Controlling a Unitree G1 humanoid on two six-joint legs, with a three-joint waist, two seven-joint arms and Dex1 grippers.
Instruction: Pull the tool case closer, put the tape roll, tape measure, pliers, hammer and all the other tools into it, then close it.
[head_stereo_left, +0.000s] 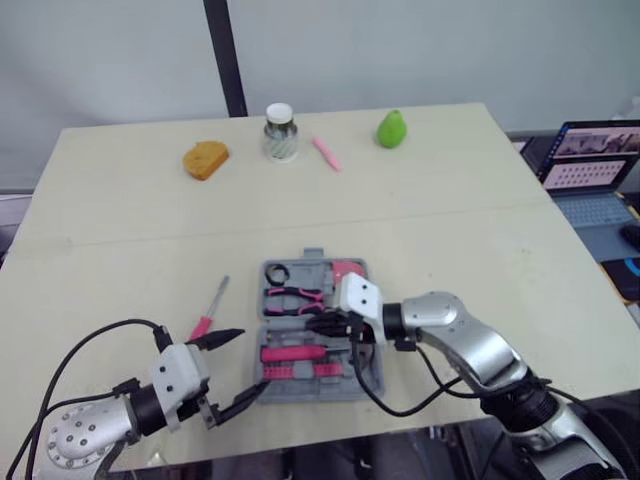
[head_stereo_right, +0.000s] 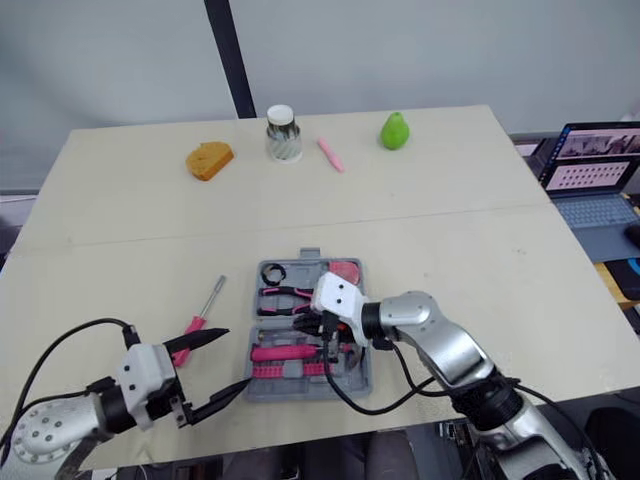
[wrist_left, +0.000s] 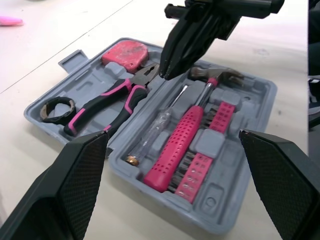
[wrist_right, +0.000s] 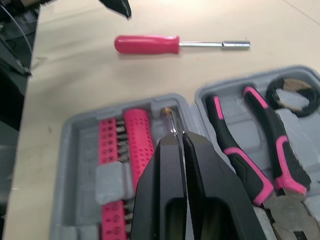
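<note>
From my seat the biggest thing is the pale table (head_stereo_left: 480, 200), with a laptop (head_stereo_left: 595, 165) off its edge at 3 o'clock. The grey tool case (head_stereo_left: 312, 390) lies open at the table's 6 o'clock, close to the near edge. My left gripper (head_stereo_left: 255, 360) sits at the case's 8 o'clock, fingers spread wide with nothing between them, the nearer tip just beside the case's corner. My right gripper (wrist_left: 165, 72) comes in from 3 o'clock and hangs over the middle of the case. Its fingers are pressed together, tips right above the clear-handled screwdriver (wrist_left: 155, 132); I cannot tell whether they pinch its shaft. In the case's near half lie the hammer (wrist_left: 182, 145) with its pink grip and a pink bit rack (wrist_left: 200, 170) beside it. The far half holds the pliers (wrist_left: 107, 102) in the centre, the tape measure (wrist_left: 125, 54) at 1 o'clock and the black tape roll (wrist_left: 44, 110) at 11 o'clock. A pink-handled screwdriver (wrist_right: 147, 44) lies on the bare table at the case's 9 o'clock, apart from it. Along the table's 12 o'clock edge I see an orange bread-like piece (head_stereo_left: 205, 159), a jar (head_stereo_left: 281, 132), a green pear (head_stereo_left: 391, 129) and a pink pen (head_stereo_left: 327, 153).
</note>
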